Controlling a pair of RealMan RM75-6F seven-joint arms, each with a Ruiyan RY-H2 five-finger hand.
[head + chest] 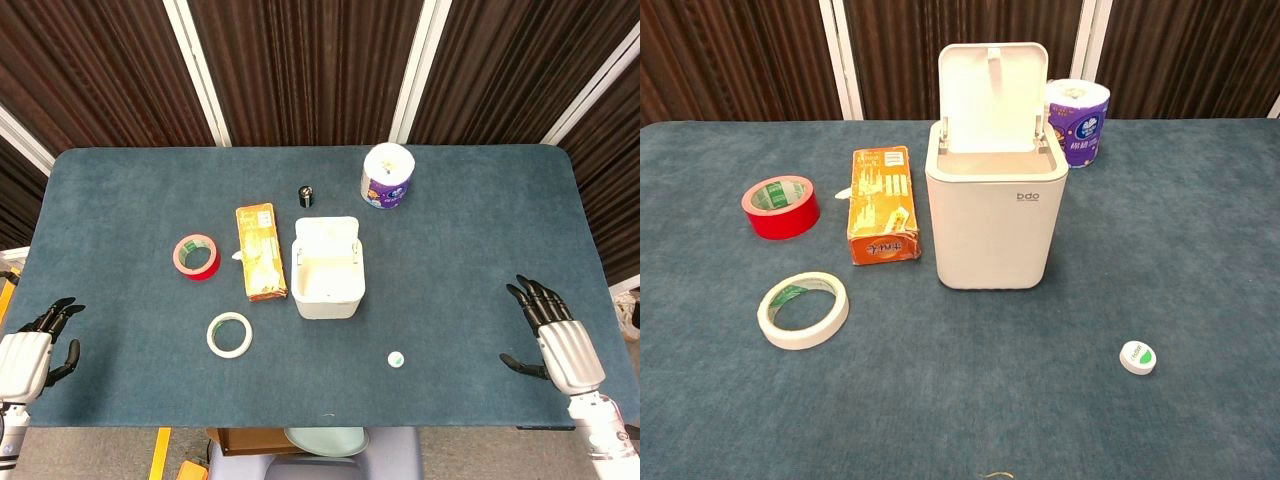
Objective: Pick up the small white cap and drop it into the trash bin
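Observation:
The small white cap (396,359) (1137,357), round with a green mark on top, lies flat on the blue table in front and to the right of the white trash bin (328,266) (995,205). The bin stands mid-table with its lid tipped up and open. My right hand (550,331) hovers at the table's right edge, well to the right of the cap, fingers apart and holding nothing. My left hand (35,345) sits at the left front corner, also empty with fingers spread. Neither hand shows in the chest view.
An orange box (260,251) (881,204) lies left of the bin. A red tape roll (196,256) (781,206) and a white tape roll (229,334) (803,309) sit further left. A tissue roll (387,176) (1078,122) and a small dark cylinder (306,195) stand behind the bin.

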